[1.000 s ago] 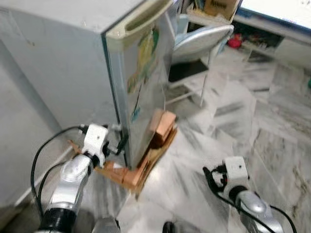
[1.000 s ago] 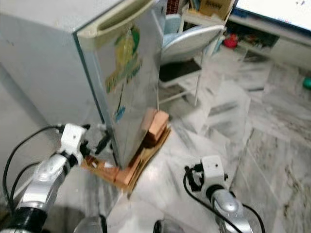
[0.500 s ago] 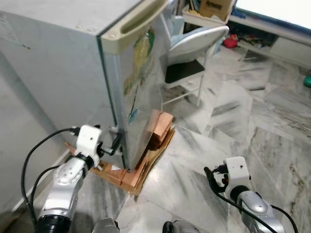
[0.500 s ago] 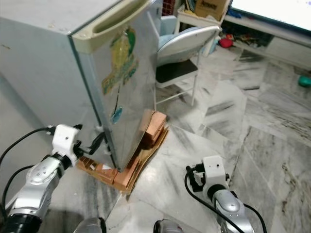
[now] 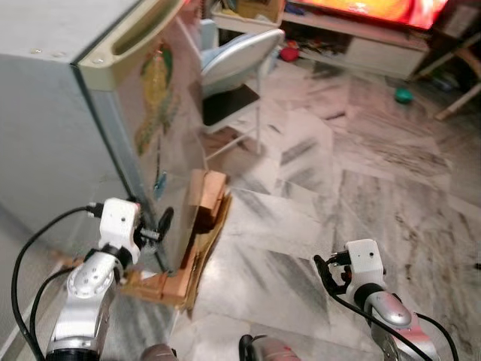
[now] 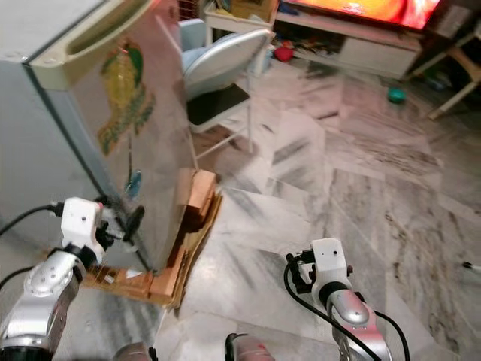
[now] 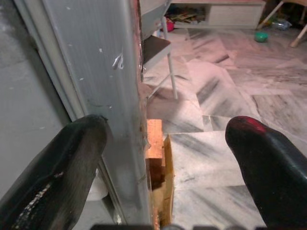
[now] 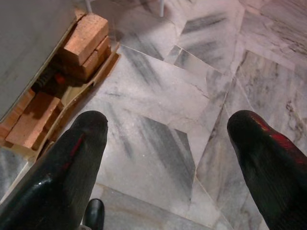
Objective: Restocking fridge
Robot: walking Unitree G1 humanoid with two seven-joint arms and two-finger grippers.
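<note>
Your left gripper (image 7: 163,158) is at the fridge's (image 5: 52,143) lower front corner, fingers spread wide, one on each side of the door (image 6: 135,150) edge, not clamped on it. Right gripper (image 8: 168,158) hangs low over the marble floor (image 5: 361,188), out in front of the fridge, fingers spread, holding nothing. Fridge door is closed. Fridge sits on bricks (image 5: 207,195) and cardboard (image 6: 184,256). Beyond the fridge: a chair (image 5: 237,64), then a low TV stand (image 6: 353,45).

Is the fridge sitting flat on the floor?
No, the fridge is raised on stacked bricks and cardboard above the marble floor.
</note>
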